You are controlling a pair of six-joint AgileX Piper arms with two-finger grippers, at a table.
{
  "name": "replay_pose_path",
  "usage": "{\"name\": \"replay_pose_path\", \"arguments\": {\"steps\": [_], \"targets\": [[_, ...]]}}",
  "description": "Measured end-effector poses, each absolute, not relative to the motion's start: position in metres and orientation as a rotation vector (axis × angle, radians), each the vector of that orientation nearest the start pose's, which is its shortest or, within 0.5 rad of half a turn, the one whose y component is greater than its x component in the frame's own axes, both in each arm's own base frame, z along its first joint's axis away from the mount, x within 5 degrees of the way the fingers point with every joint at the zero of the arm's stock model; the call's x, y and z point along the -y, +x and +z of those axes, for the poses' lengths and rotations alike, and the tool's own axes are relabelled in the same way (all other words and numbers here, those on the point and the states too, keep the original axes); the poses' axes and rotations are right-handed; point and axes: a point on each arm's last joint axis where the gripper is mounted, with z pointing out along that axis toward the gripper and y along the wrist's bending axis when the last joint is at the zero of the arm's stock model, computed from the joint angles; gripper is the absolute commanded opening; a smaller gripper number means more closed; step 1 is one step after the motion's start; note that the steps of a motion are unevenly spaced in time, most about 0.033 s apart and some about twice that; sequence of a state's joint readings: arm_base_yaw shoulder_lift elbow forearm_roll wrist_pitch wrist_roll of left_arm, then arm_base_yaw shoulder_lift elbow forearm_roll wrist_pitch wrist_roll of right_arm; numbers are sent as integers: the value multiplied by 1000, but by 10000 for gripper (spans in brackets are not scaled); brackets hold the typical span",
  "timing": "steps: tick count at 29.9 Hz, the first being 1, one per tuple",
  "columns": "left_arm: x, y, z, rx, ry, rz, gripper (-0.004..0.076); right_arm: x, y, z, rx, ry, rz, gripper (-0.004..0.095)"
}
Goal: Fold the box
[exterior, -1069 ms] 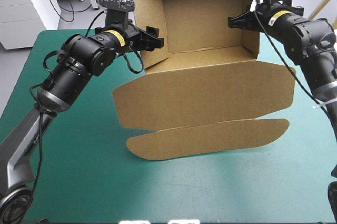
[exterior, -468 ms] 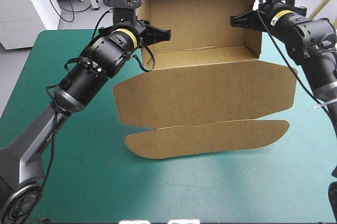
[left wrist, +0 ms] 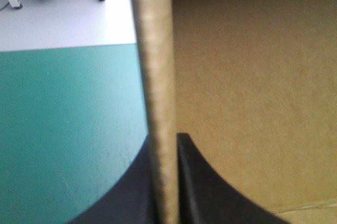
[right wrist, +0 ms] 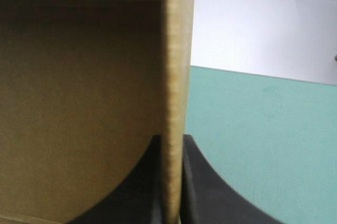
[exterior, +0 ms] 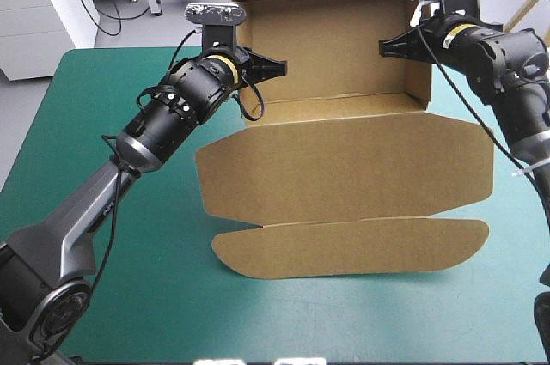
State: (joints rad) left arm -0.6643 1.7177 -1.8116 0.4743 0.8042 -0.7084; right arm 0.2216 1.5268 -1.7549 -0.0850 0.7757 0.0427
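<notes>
Brown box (exterior: 344,172) hides jaws (partly).

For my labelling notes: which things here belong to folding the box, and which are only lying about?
Job: box; left gripper and right gripper, each shut on a side wall.
Lying about: nothing loose visible; just the teal-green cover.

Black jointed arms (exterior: 168,116), yellow wrist bands (exterior: 221,61), grey lower links (exterior: 69,228)

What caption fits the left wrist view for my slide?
The left gripper shut on an upright side wall of the box, teal-green cover outside it.
</notes>
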Motion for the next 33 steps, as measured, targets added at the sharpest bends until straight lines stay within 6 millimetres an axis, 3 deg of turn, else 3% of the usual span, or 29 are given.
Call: {"name": "replay_pose_path", "arguments": {"steps": [12,19,24,30,33], "targets": [[205,358,372,-2318,106,-132,-1,-89,383,384,-2335,-221,153,-14],[202,375,331,-2489,124,-75,12,-97,403,342,-2469,-245,190,-14],[202,391,295,-2622,158,-165,12,-97,408,324,-2543,-276,158,-14],[207,400,269,-2700,168,-188,13,-97,413,307,-2603,-290,132,-14],[208,401,263,-2715,168,-190,75,-98,416,300,-2625,-294,126,-13]]}}
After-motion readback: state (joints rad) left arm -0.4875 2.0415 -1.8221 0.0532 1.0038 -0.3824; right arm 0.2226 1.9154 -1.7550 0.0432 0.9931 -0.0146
